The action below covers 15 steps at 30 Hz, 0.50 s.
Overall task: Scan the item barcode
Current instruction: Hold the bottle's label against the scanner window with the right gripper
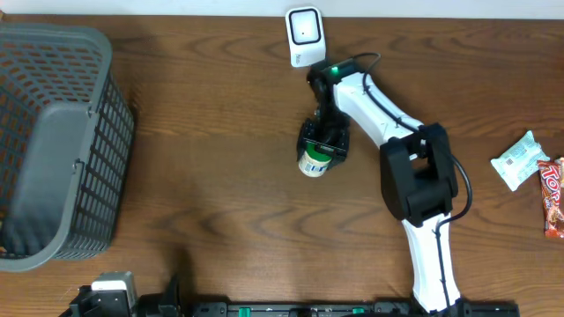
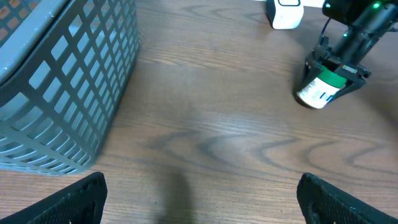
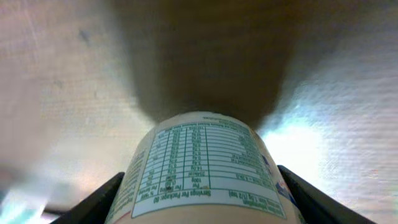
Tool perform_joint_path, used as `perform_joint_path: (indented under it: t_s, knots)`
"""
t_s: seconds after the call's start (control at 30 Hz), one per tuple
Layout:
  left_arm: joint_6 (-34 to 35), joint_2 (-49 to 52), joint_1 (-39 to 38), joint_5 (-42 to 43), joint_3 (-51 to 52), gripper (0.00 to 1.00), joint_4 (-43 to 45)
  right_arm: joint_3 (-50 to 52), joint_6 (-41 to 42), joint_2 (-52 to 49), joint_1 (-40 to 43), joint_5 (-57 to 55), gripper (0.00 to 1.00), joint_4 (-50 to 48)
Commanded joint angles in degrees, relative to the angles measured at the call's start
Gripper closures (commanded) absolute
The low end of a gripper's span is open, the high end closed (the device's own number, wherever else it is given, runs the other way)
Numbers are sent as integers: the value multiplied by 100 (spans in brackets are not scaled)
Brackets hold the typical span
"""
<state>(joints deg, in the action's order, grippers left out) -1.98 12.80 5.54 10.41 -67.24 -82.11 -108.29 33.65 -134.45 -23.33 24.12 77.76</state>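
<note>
Right up against the right wrist lens is the bottle [image 3: 205, 143], its nutrition table facing me. The right gripper [image 3: 199, 177] has a finger against each flank, partly closed, so I read it as holding the bottle. By my judgement that is the pick-up made and little else. The bottle sits low at the counter [image 1: 203, 176], near the scanner [image 1: 304, 35] but not presented to it, and I cannot tell whether it is touching the wood. No barcode shows in any view, so lifting, turning the code outward and showing it to the scanner are all left. Only the overhead gives the layout: scanner at the far edge, basket [image 1: 53, 141] far left, snack packs [image 1: 520, 160] far right. The left wrist view adds the bottle's tilt and green band. It also shows the left gripper [image 2: 199, 199] spread wide, holding nothing, well apart from the bottle.
</note>
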Motion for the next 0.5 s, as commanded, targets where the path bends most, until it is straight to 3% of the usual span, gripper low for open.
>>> perform_joint_path:
  t_s: [0.0,0.23,0.47]
  knots:
    - [-94,-22,24,55,-20,2,9,-81,-557,-35,190,1108,34,271]
    - [-94,-22,24,55,-20,2,9,-81,-1364,-35,407,2151,33,809]
    - [-94,-22,24,55,-22,2,9,-81,-1729,-35,466,2188,33,835]
